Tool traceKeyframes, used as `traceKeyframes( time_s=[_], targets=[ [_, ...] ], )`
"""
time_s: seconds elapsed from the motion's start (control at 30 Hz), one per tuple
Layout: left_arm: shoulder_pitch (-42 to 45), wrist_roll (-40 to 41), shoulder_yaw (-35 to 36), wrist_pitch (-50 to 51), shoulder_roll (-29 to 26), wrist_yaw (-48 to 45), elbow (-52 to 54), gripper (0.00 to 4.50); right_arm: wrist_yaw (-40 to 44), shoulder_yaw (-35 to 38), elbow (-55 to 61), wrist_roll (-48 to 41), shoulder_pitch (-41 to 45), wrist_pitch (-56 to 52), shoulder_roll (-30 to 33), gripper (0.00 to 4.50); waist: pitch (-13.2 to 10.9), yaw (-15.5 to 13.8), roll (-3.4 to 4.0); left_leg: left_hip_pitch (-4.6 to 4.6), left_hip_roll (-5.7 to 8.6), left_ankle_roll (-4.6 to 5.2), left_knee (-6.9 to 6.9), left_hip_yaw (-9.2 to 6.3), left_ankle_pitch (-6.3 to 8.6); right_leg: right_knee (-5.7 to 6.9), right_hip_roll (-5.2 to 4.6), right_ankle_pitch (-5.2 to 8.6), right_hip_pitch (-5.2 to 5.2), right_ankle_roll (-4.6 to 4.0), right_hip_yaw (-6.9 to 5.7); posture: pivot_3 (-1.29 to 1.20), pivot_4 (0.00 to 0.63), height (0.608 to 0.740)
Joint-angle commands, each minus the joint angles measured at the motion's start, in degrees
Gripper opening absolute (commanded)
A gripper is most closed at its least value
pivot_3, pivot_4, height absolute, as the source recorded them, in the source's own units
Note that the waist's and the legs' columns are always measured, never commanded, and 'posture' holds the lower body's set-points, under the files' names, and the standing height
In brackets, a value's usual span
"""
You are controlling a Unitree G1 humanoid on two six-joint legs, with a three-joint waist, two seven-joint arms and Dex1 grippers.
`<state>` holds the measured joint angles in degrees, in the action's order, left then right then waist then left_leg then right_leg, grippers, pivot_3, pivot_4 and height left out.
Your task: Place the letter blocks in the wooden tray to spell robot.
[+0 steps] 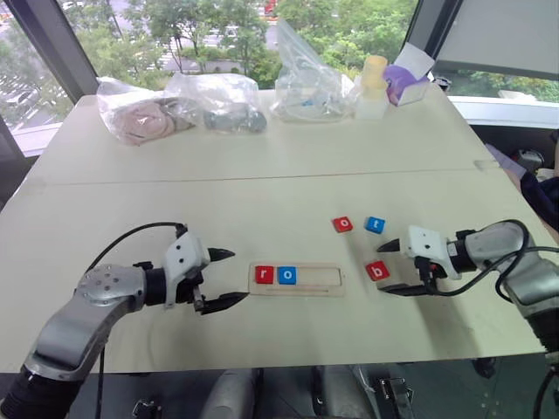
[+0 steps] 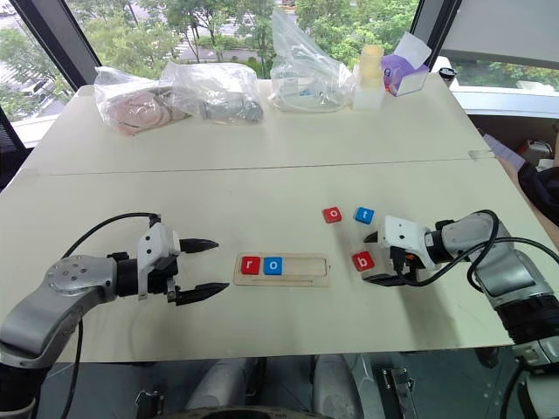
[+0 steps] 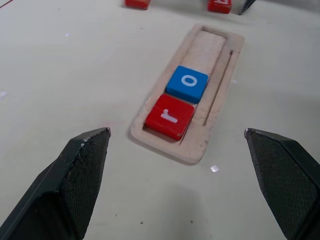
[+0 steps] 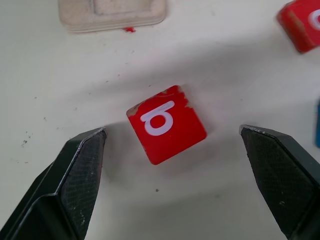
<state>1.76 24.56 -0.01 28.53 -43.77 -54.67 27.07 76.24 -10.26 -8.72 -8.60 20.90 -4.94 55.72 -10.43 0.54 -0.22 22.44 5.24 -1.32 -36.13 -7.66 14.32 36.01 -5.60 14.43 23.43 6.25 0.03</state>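
Both grippers sit low over the near edge of the table (image 1: 262, 175), jaws spread wide and holding nothing. Left gripper (image 1: 229, 278) points toward the tray (image 1: 297, 279) from its 9 o'clock side, fingertips just short of the tray's end and not touching it. Right gripper (image 1: 391, 267) comes in from the tray's 3 o'clock side, angled down, its two fingers (image 4: 80, 170) standing either side of the red b (image 4: 166, 123) with clear gaps on both sides; the block lies flat on the table, a little askew.

Inside the tray's slot, a red r (image 1: 264, 275) fills the end at 9 o'clock and a blue o (image 1: 286, 276) sits just apart from it on the 3 o'clock side; the slot beyond them is bare wood.

Loose on the table at about 1 o'clock from the tray lie a red o (image 1: 342, 224) and a blue t (image 1: 375, 224), near each other but apart, with the b nearer the front edge at their 6 o'clock.

Far across, at 12 o'clock by the window, three clear plastic bags (image 1: 223, 100) lie in a row, with a pale yellow bottle (image 1: 373, 85) and a purple box (image 1: 406, 80) beside them.
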Motion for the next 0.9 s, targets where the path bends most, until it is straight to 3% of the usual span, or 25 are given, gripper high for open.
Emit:
traceKeyframes(
  time_s=[0.03,0.07,0.23,0.37,0.63,0.9],
  targets=[
    [-0.55,1.55,2.46,0.13,-0.67,0.42,2.18,4.50,1.79,-0.12,-0.59,-0.07,0.51,1.35,-0.98,3.85,0.00,-0.02,0.00,0.00,0.00,0.00,0.00,0.00,0.00,0.00,-0.01,0.00,0.00,0.00,0.00,0.00,0.150,0.740],
    [-0.70,1.58,2.58,0.17,-0.71,0.51,2.26,4.50,1.85,-0.15,-0.81,0.04,0.61,1.51,-1.43,3.60,0.00,-0.01,0.00,-0.01,-0.01,0.00,0.00,-0.01,0.00,0.01,-0.01,0.00,0.00,-0.01,0.00,0.00,0.150,0.740],
    [-1.29,1.97,2.90,0.47,-0.89,0.91,2.85,4.50,1.57,0.06,-0.62,0.09,0.83,1.99,-3.58,1.11,0.01,0.17,0.00,-0.04,-0.02,-0.01,0.00,-0.01,0.00,0.03,-0.01,0.00,-0.01,-0.03,0.02,0.00,0.150,0.740],
    [-1.58,2.35,3.31,0.87,-1.33,0.82,3.17,4.50,-0.70,1.27,5.50,-1.74,1.80,-2.41,-5.31,1.11,0.01,0.20,0.01,-0.05,-0.05,-0.02,0.00,-0.01,-0.01,0.06,0.01,-0.02,0.01,-0.05,0.03,0.00,0.150,0.740],
    [-1.05,2.39,2.82,0.89,-1.40,1.36,3.07,4.50,-7.01,-1.33,24.32,-8.41,3.07,-25.05,-11.15,1.11,-0.01,-0.31,0.04,0.02,-0.04,-0.03,0.00,-0.03,-0.01,0.03,-0.02,-0.02,0.07,-0.05,0.05,0.00,0.150,0.740],
    [-1.51,2.79,2.64,1.15,-1.25,2.35,4.02,4.50,-11.30,-7.99,26.27,-4.30,3.42,-27.48,-14.14,1.11,-0.01,-1.26,0.03,0.04,-0.02,-0.03,0.00,-0.02,0.00,0.00,-0.03,0.04,0.08,-0.16,0.04,0.00,0.150,0.740]
  ],
)
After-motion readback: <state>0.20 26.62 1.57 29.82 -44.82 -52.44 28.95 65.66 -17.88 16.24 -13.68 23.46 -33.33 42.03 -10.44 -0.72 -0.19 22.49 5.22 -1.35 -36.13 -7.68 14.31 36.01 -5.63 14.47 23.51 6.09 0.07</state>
